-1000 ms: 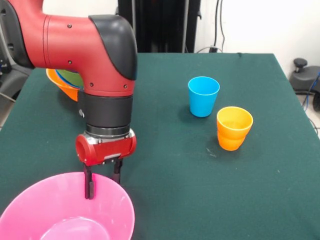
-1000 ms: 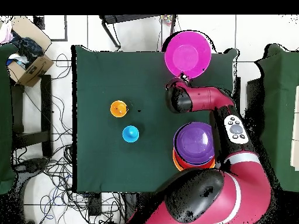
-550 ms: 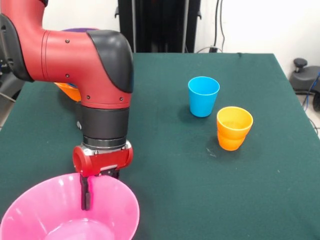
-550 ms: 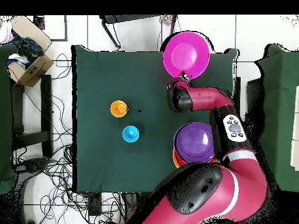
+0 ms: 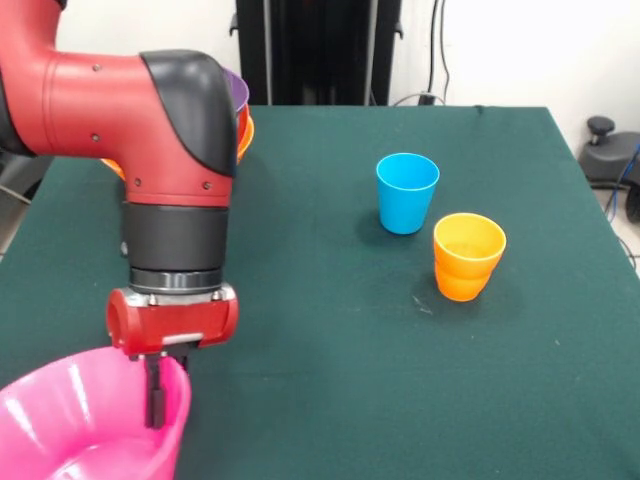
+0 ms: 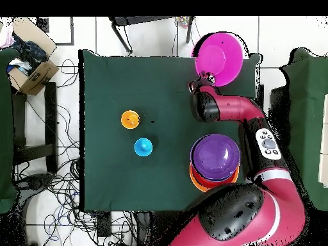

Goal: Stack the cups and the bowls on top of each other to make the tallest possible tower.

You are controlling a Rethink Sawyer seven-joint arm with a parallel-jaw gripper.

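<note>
Front and overhead views. The gripper (image 5: 155, 395) is pinching the rim of the pink bowl (image 5: 80, 425), with 1 finger (image 5: 155, 400) showing inside the wall and the other hidden behind it. In the overhead view the pink bowl (image 6: 221, 57) is sitting at 1 o'clock on the table (image 6: 128, 83), overhanging its edge and looking tilted. The tower (image 6: 215, 160), purple bowl (image 6: 215, 155) uppermost in an orange base, is standing at 4 o'clock. The blue cup (image 5: 407, 192) and the orange cup (image 5: 468, 256) are standing apart at 9 o'clock overhead.

Advice: a rim pinch is likely letting the bowl swing, so carrying it slowly, levelling it and centring it over the purple bowl before release should help.

No brand, label or writing is readable.
</note>
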